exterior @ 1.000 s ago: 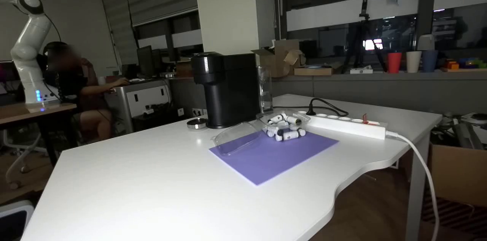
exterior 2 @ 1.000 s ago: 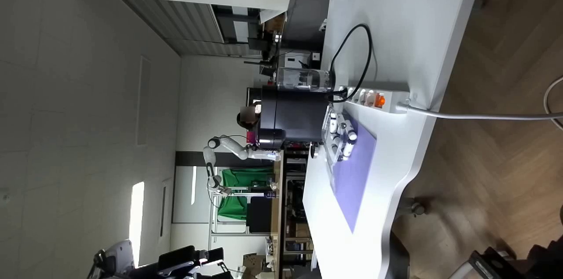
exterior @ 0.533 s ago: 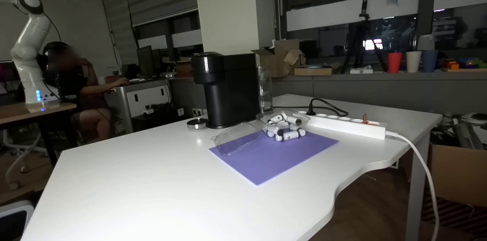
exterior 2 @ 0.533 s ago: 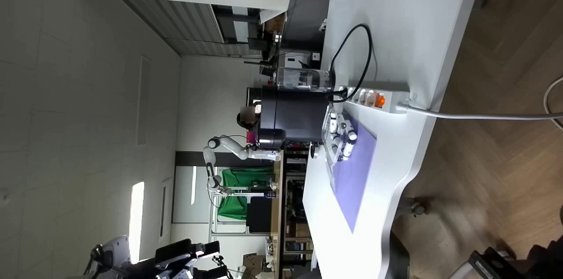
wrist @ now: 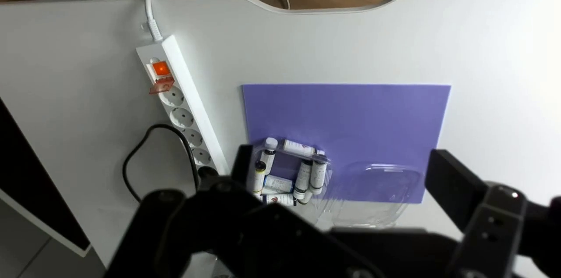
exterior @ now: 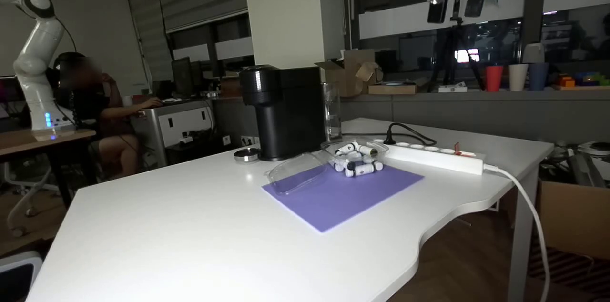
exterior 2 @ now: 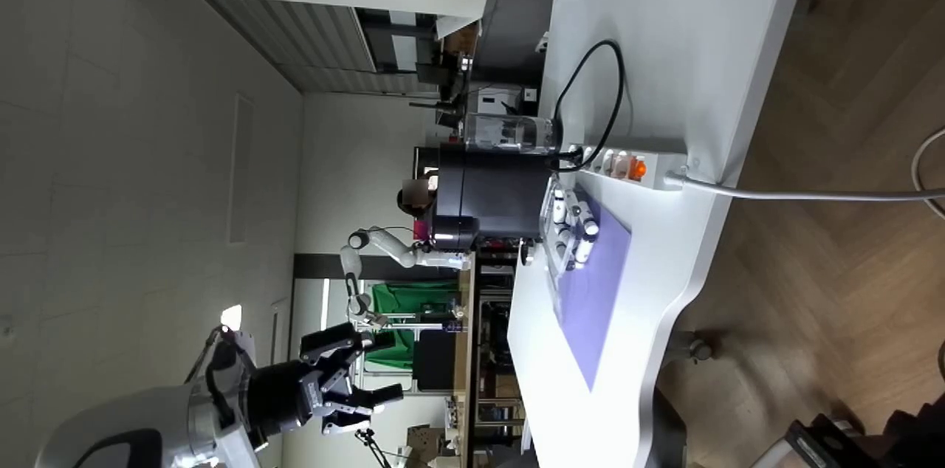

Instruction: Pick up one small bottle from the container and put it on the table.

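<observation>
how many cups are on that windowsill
3, left to right in an exterior view: red cup, white cup, blue cup. The pale thing above the blue one is unclear; more may be hidden.

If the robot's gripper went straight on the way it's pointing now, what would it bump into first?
Most likely the purple mat: the gripper points down toward it. Depth is hard to judge, though, so it might meet the clear lid or the bottles first.
</observation>
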Robot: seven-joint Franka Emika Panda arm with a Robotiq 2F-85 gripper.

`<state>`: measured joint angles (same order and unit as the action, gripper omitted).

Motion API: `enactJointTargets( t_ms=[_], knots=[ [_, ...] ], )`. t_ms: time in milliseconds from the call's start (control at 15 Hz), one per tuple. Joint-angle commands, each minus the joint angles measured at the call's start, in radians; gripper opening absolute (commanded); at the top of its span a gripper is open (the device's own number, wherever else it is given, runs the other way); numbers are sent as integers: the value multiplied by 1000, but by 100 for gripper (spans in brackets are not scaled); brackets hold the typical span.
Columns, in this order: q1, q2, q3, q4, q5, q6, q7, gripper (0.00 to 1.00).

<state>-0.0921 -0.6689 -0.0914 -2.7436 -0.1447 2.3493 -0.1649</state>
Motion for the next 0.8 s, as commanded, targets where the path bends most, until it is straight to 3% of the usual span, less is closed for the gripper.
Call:
enactJointTargets(
  t_ms=[0, 533, 600, 733],
  knots=[
    [4, 191, -60, 158, -12, -7, -106, 100],
    [12, 629, -104, 586, 77, -146, -271, 100],
    [-6, 502, -91, 445, 49, -86, -248, 100],
    [-9, 559, -86, 481, 53, -84, -252, 100]
  ],
)
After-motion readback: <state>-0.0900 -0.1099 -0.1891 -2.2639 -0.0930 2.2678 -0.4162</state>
